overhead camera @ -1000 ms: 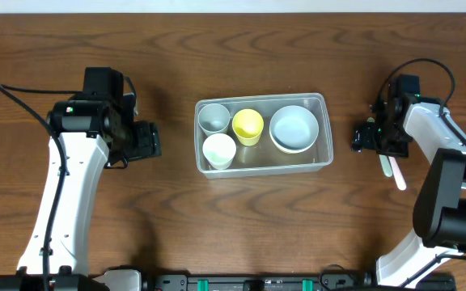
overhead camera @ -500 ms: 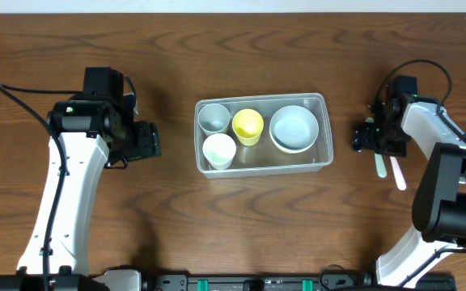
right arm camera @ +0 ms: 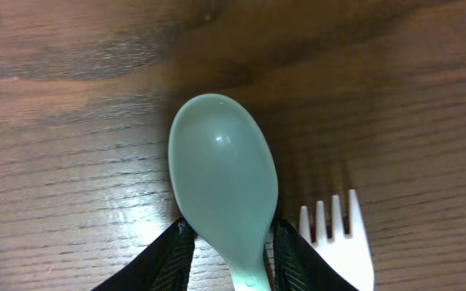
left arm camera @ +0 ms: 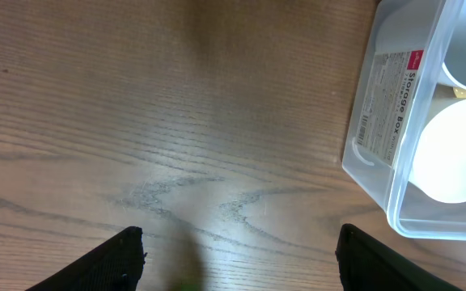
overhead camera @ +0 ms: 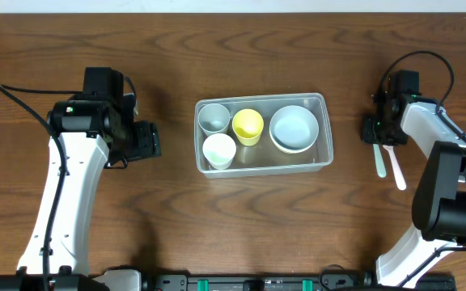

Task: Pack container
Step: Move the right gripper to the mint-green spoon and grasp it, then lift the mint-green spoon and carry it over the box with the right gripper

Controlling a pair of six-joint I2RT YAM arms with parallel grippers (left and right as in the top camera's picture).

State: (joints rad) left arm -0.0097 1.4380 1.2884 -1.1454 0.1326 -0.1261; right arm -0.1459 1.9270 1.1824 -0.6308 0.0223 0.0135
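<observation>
The container (overhead camera: 325, 103) is a clear rectangular tub in the middle of the table. It holds a grey cup (overhead camera: 213, 118), a yellow cup (overhead camera: 247, 125), a white cup (overhead camera: 219, 150) and a white bowl (overhead camera: 294, 128). To its right, my right gripper (overhead camera: 376, 131) is closing on a pale green spoon (right arm camera: 223, 178), with its fingers on either side of its neck. A white fork (right arm camera: 342, 242) lies just right of the spoon. My left gripper (overhead camera: 149, 139) stands open to the left of the container (left arm camera: 383, 121), with nothing but bare wood between its fingers (left arm camera: 120, 259).
The spoon's handle (overhead camera: 379, 160) and the fork (overhead camera: 396, 170) trail toward the front edge, behind the right gripper. A printed label runs along the tub's left wall (left arm camera: 379, 97). The brown wooden table (overhead camera: 265, 218) extends on all sides.
My right gripper's jaws are closing from wide apart onto the spoon, and it has shifted slightly toward the far edge. The left arm has not moved.
</observation>
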